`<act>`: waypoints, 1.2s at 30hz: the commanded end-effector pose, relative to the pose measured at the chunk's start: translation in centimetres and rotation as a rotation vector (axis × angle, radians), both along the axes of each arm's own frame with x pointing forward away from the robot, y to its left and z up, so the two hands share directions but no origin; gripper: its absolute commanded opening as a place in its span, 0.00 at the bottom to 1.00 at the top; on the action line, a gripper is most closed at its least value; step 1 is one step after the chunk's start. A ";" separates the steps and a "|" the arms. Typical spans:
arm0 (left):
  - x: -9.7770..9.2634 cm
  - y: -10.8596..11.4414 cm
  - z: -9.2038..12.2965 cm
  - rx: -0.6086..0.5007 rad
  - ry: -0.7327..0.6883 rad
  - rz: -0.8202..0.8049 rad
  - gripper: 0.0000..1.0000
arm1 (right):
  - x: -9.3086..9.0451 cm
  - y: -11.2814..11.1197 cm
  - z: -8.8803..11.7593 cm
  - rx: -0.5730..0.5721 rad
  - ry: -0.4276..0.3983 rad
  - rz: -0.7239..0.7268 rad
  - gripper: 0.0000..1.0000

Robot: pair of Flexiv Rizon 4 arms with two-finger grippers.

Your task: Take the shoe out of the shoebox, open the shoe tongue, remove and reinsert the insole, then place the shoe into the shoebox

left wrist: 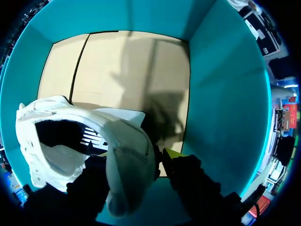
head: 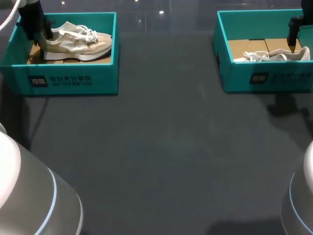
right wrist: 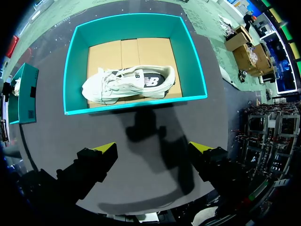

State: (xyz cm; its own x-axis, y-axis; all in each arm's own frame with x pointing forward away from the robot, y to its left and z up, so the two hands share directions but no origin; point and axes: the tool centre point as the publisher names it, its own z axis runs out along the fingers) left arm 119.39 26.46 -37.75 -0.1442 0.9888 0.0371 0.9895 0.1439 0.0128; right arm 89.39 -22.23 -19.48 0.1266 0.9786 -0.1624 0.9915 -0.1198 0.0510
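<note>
A beige and white shoe (head: 78, 43) lies in the teal shoebox (head: 73, 78) at the table's far left. My left gripper (head: 41, 39) is down inside that box at the shoe's heel. In the left wrist view the padded heel (left wrist: 129, 160) stands between the fingers of the left gripper (left wrist: 134, 157). A thin dark gap shows beside the yellow-tipped finger (left wrist: 173, 153), and the gripper is half open and closing. My right gripper (right wrist: 153, 148) hangs wide open and holds nothing, high above the table. A white shoe (right wrist: 127, 82) in a second teal box (right wrist: 75, 70) lies ahead of it.
The second teal box (head: 264, 78) with the white shoe (head: 274, 55) stands at the far right, and my right gripper (head: 292, 46) shows over it. Both boxes have brown cardboard floors. Dark tabletop (head: 161, 147) stretches between the boxes and toward the near edge.
</note>
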 end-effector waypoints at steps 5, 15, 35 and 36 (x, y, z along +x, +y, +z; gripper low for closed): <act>1.0 -0.2 0.2 -0.003 0.017 -0.006 0.00 | -0.1 0.0 0.0 0.000 -0.001 -0.001 1.00; 0.7 0.9 2.1 -0.015 0.010 0.001 0.00 | -0.1 0.0 0.0 0.000 -0.001 -0.001 1.00; 0.6 2.7 8.0 -0.010 -0.063 0.013 0.00 | -0.1 0.0 0.0 0.000 -0.001 -0.001 1.00; 0.6 2.7 8.6 -0.004 -0.069 0.009 0.00 | -0.1 0.0 0.0 0.000 -0.001 -0.001 1.00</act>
